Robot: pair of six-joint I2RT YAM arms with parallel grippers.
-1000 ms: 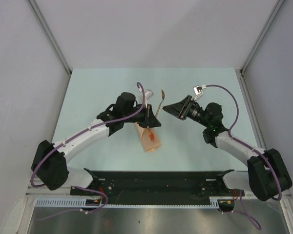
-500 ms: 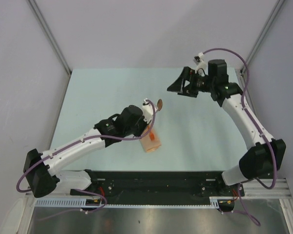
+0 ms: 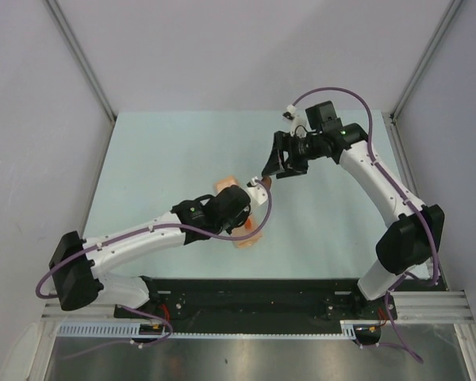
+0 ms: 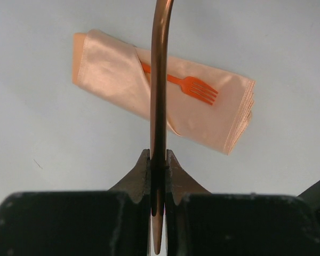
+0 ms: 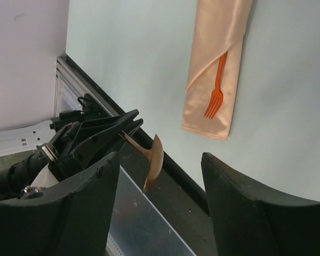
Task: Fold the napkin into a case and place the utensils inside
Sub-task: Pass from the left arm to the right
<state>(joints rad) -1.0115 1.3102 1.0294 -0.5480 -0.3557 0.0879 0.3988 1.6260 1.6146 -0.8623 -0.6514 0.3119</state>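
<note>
currently left gripper [image 4: 158, 160] pinches the spoon [image 4: 159, 80] handle. right gripper [image 5: 160, 165] spread wide, spoon bowl between its fingers, untouched. case [image 4: 112, 69], fork [image 4: 197, 89] tucked in, lies nearer the table [image 3: 159, 151] 6 o'clock edge.

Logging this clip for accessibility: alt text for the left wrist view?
Left gripper shut on a thin reddish-brown spoon handle, above a folded peach-orange cloth case on the pale table. A small orange fork is tucked in it, tines exposed.
</note>
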